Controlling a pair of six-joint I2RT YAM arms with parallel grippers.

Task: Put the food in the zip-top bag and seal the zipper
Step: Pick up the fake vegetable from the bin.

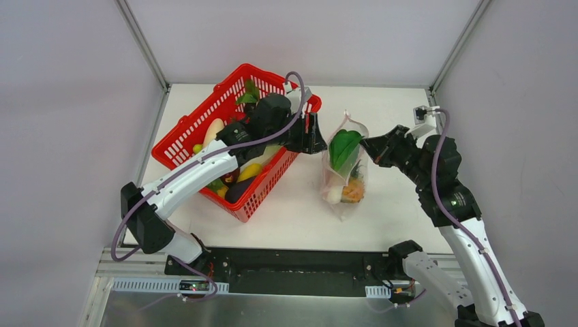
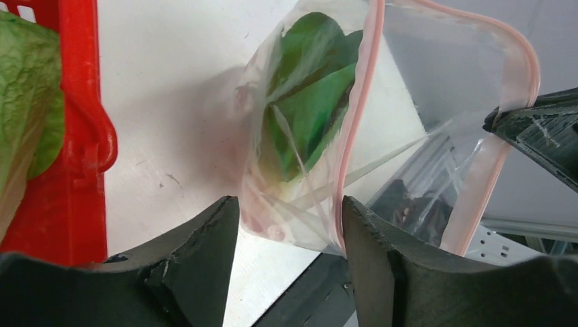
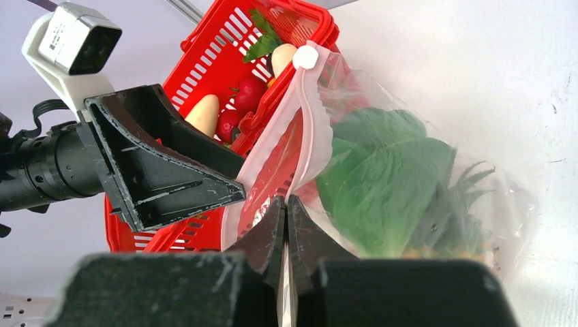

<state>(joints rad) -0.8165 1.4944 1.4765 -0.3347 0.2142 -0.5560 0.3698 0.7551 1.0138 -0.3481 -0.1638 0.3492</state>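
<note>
The task is partly done. The clear bag (image 1: 345,170) lies on the table (image 1: 300,218) between the red basket (image 1: 198,122) and the right arm, and already holds a green leafy vegetable (image 1: 343,148), a pineapple (image 1: 353,191) and a white radish (image 1: 333,195). More food waits in the basket, including an eggplant (image 1: 238,191) and a yellow piece (image 1: 249,170). The right hand (image 3: 286,204) is pinched tight on the bag's pink zipper (image 2: 354,136), holding the mouth up. The left hand (image 2: 290,218) is empty, fingers apart, just beside that mouth. The mouth gapes, so sealing is not yet done.
</note>
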